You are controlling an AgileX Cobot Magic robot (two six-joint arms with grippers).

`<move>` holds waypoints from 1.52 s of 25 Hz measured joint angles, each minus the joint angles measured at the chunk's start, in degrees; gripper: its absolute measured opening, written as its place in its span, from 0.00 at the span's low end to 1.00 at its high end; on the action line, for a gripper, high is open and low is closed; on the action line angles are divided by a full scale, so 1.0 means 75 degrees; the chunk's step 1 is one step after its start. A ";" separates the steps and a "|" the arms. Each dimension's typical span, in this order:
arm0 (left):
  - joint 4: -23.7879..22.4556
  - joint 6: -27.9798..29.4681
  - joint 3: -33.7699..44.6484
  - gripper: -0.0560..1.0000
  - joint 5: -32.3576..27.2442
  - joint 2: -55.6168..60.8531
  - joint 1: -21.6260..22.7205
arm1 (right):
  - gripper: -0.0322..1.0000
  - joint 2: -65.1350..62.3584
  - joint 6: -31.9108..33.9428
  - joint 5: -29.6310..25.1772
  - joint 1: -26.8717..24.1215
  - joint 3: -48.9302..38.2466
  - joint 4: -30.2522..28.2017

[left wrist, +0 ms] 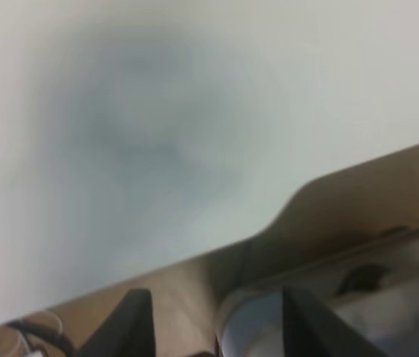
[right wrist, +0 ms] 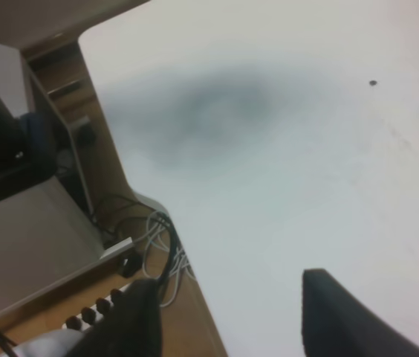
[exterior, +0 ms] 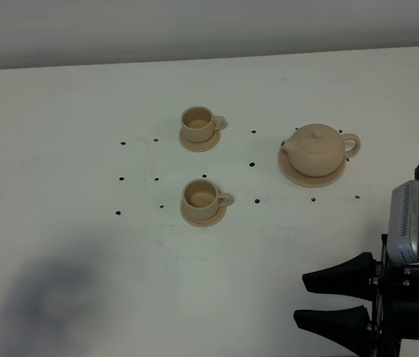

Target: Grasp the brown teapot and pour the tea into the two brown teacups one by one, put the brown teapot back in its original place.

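Step in hand: reaching for the brown teapot (exterior: 315,151); nothing is held, and by the look of it no pouring has begun.
Doing it well: bring the right tool (exterior: 302,300) from 5 o'clock up toward 2 o'clock. Set its jaws across the loop handle, which points to 3 o'clock, and close firmly. The ceramic looks smooth and likely slippery, and the lid is probably loose, so lift it level.
Tabletop (exterior: 61,223): white, matt and flat, with small black dots.
Right tool: black tapered fingers standing part open and empty, well apart from the teapot.
Left tool (left wrist: 217,331): dark fingers part open with nothing between them, near the tabletop's 8 o'clock edge.
Large saucer (exterior: 299,177): flat round tan disc at 2 o'clock, carrying the teapot.
Brown teapot: squat, round, pale tan and smooth, with a knobbed lid and its short spout toward 9 o'clock.
Two brown teacups: far teacup (exterior: 197,123) at 12 o'clock, near teacup (exterior: 200,196) about centre. Both are small and tan, each on its own little saucer, handles toward 3 o'clock.
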State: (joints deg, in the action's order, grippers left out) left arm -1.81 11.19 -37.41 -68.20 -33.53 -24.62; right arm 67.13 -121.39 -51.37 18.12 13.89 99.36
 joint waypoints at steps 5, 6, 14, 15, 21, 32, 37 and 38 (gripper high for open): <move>-0.0175 0.0043 0.0048 0.46 -0.0015 0.1051 0.0000 | 0.44 0.0000 0.0008 0.0069 0.0000 0.0000 0.0043; -0.0195 0.0043 0.0121 0.46 -0.0015 0.1314 0.0000 | 0.44 0.0000 0.0008 0.0069 0.0000 0.0000 0.0043; -0.0319 0.0043 0.0823 0.46 -0.0004 0.3105 0.0000 | 0.44 0.0000 0.0008 0.0069 0.0000 0.0000 0.0050; -0.0328 0.0037 0.0835 0.46 0.0039 0.3284 0.0000 | 0.44 0.0000 0.0008 0.0069 0.0000 0.0000 0.0050; -0.0336 -0.0160 0.1019 0.46 0.0583 0.3929 0.0000 | 0.44 0.0000 0.0001 0.0069 0.0000 0.0000 0.0050; -0.0336 -0.0299 0.1123 0.46 0.0762 0.3963 0.0000 | 0.44 0.0000 0.0028 0.0062 0.0000 0.0015 0.0047; -0.0328 -0.0308 0.1123 0.46 0.0772 0.3963 0.0621 | 0.44 0.0000 0.0339 0.0068 0.0000 0.0302 0.0059; -0.0328 -0.0308 0.1123 0.46 0.0772 0.3963 0.0854 | 0.44 0.0000 0.0449 0.0068 0.0000 0.0368 0.0060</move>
State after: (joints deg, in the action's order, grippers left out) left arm -4.28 8.88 -28.99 -62.42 -3.80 -18.21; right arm 67.13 -118.02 -50.86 18.12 16.65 99.81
